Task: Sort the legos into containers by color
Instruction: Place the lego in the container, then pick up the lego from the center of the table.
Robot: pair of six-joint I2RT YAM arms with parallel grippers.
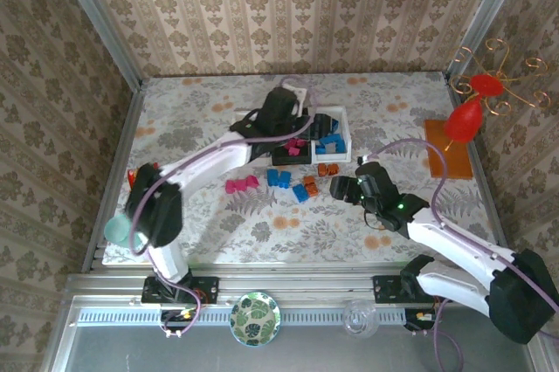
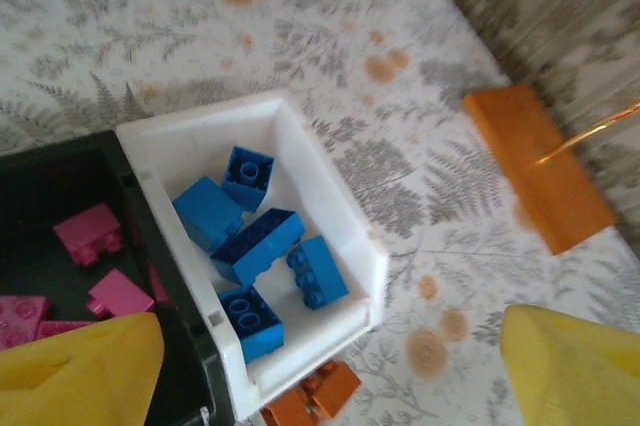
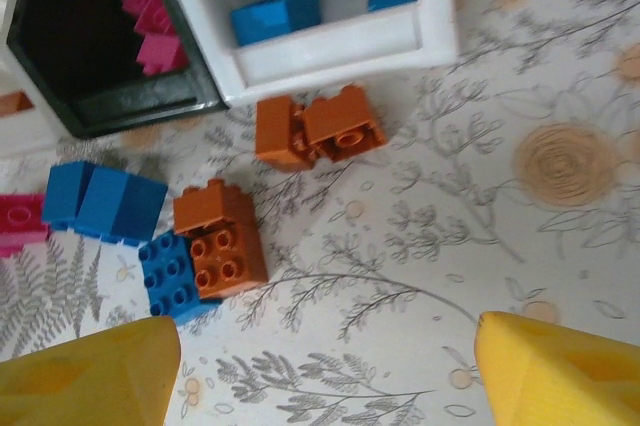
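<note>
A white container [image 2: 330,186] holds several blue legos [image 2: 255,246]. Beside it, a black container [image 2: 60,176] holds magenta-pink legos [image 2: 90,233]. My left gripper [image 2: 325,376] hovers open over the white container's far left part with nothing between its fingers; from above it [image 1: 301,119] sits over the containers [image 1: 342,147]. My right gripper [image 3: 325,376] is open above bare tabletop, to the right of the loose legos. These are two orange bricks [image 3: 320,131] against the white container [image 3: 330,51], an orange brick [image 3: 222,236] touching a blue one [image 3: 165,276], two more blue ones [image 3: 105,204] and some pink ones [image 3: 20,221].
A flat orange mat [image 1: 447,149] lies at the right, with a red ornament on a wire stand [image 1: 476,101] beyond it. A teal cup [image 1: 116,230] and a red packet [image 1: 133,176] sit near the left edge. Patterned walls close in the table.
</note>
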